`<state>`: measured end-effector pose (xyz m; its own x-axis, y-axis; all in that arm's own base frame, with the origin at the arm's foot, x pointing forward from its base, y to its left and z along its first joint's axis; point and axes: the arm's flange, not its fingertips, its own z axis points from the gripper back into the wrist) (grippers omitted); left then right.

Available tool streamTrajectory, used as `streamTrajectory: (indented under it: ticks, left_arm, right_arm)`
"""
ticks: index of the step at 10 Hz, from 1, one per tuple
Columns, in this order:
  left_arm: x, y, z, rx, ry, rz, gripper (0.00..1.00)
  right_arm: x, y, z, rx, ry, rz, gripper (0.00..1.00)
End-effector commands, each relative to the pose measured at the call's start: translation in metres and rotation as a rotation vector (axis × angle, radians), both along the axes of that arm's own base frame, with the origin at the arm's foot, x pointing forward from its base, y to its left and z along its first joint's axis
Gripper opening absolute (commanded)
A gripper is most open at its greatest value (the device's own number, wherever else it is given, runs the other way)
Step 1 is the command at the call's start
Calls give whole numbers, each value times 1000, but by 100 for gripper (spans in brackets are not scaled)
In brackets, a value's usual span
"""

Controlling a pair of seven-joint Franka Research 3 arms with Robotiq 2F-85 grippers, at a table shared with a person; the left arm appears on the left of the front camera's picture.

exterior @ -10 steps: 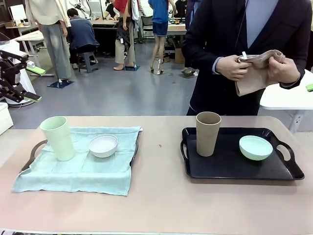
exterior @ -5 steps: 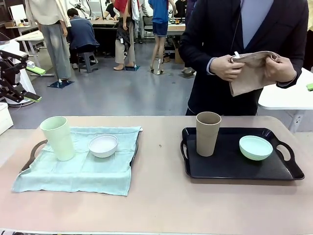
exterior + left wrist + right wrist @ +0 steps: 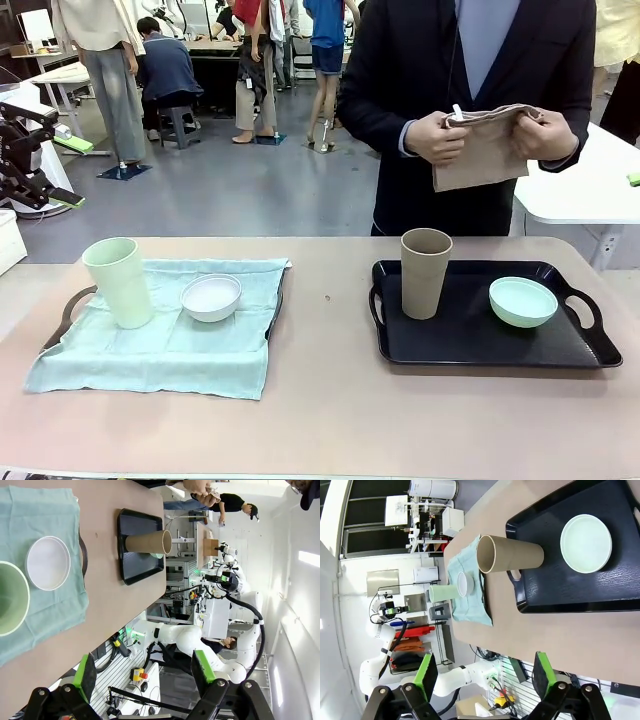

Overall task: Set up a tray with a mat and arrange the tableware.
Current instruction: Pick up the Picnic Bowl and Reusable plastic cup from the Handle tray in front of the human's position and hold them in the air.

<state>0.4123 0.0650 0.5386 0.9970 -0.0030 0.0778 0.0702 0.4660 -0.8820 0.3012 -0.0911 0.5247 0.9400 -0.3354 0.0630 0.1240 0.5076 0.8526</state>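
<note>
Person shifted left holding cloth; pinkish table, crowded lab behind.

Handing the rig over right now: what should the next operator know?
Left claw: open, empty, away from the tableware. Right claw: the same.
Left tray: green mat on it, green cup and white bowl on the mat. Done.
Black tray: tan cup and mint bowl on it, no mat.
Person's hands hold a tan cloth.
Left: mat under the black tray's tableware.
</note>
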Motion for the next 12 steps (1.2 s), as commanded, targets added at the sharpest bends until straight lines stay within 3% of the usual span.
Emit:
streamTrajectory:
  ticks: [1,3,5,7,8,9,10,11,12]
  left_arm:
    - [1,1,2,-5,-10,3,100]
    - [0,0,0,0,0,0,100]
    - [26,-48,28,69,-147,-180,100]
    - [65,-102,41,225,-344,-286,100]
    - [77,-134,38,272,-420,-387,100]
    - [85,-177,23,373,-555,-559,100]
    - [84,-215,3,449,-676,-711,100]
    - [68,-248,-16,527,-760,-799,100]
    - [39,-266,-19,442,-838,-767,100]
  right_arm:
    - [4,0,1,24,-14,7,100]
    - [-7,-5,2,-50,-31,54,100]
    - [-12,-16,29,-183,52,-45,100]
    - [1,-17,65,-360,162,-148,100]
    - [11,-7,75,-476,229,-173,100]
    - [31,8,75,-616,327,-182,100]
    - [51,24,65,-709,430,-195,100]
    - [69,41,54,-725,481,-185,100]
    - [71,48,50,-650,453,-132,100]
